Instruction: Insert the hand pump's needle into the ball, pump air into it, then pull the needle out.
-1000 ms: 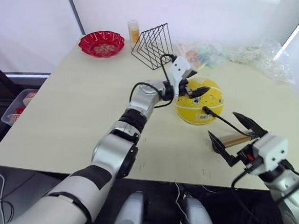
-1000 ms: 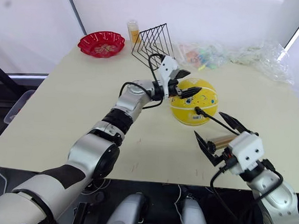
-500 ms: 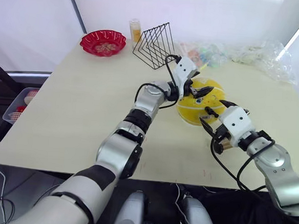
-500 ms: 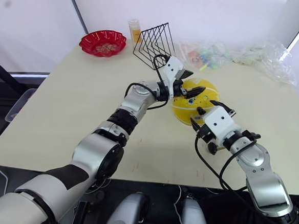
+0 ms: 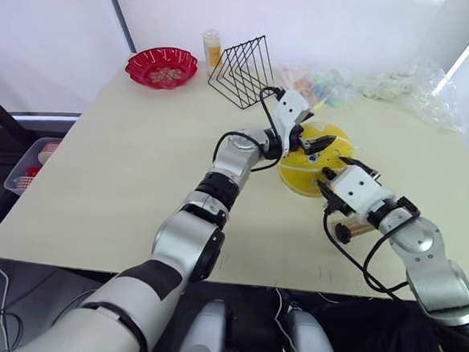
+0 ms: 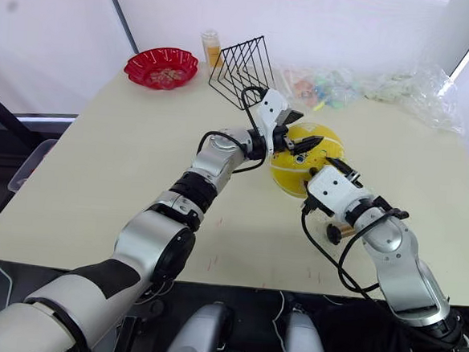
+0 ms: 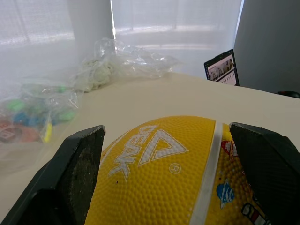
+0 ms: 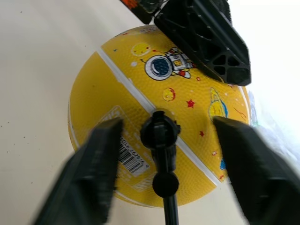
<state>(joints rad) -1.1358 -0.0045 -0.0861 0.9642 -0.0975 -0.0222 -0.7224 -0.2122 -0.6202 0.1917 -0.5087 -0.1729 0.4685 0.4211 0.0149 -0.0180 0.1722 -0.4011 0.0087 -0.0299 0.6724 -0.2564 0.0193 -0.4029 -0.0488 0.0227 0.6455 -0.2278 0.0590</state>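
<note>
A: How does the left pincer [image 5: 312,139] stand?
B: Its two black fingers [image 7: 77,176] are spread wide over the top of the yellow ball [image 5: 314,160], one on each side, resting at or just above the skin; I can't tell if they touch.

A: And the right pincer [image 8: 164,159]?
B: Spread apart too, one finger either side of the needle [image 8: 160,133] fitting and gripping nothing. The black fitting sits pushed against the ball's near face, on the white stripe beside the barcode label.

A: Where's the hand pump [image 5: 353,229]?
B: Lying on the worktop [image 5: 122,168] just under the right wrist, near the ball; its bronze end peeks out. The black hose [image 8: 169,206] runs back from the fitting between the right fingers.

A: Anything else around?
B: A red bowl [image 5: 162,66] and a wire rack [image 5: 240,70] at the far side, well apart from the ball.
</note>
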